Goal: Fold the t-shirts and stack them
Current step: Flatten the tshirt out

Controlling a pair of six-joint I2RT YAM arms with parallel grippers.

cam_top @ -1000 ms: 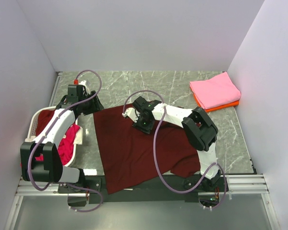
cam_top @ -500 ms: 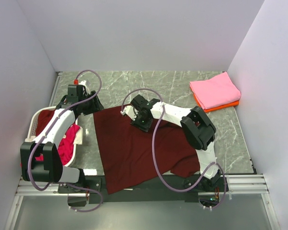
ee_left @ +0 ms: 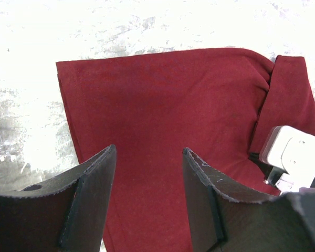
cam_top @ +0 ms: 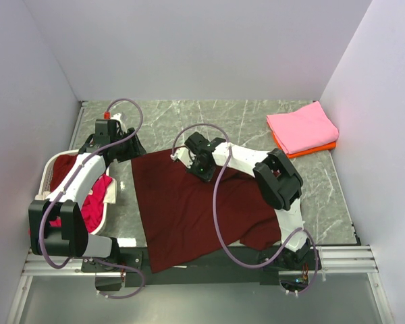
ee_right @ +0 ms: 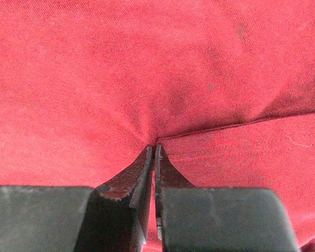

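A large dark maroon t-shirt (cam_top: 189, 209) lies spread on the table, its near edge hanging over the front. My right gripper (cam_top: 201, 169) is shut on a fold of this shirt near its far edge; in the right wrist view the jaws (ee_right: 154, 147) pinch the cloth (ee_right: 121, 68) at a hem. My left gripper (cam_top: 131, 147) is open and empty above the shirt's far left corner (ee_left: 163, 94); its jaws (ee_left: 148, 152) stand wide apart. A folded pink shirt (cam_top: 302, 126) lies on a folded orange one (cam_top: 310, 148) at the back right.
A white plastic basket (cam_top: 54, 165) stands at the left, holding a magenta shirt (cam_top: 94, 202) and dark red cloth (cam_top: 66, 169). The right arm's white wrist (ee_left: 294, 155) shows at the right of the left wrist view. Walls close in the back and sides.
My right gripper has moved a little toward the far side and closed on the maroon cloth. The left arm has not moved.
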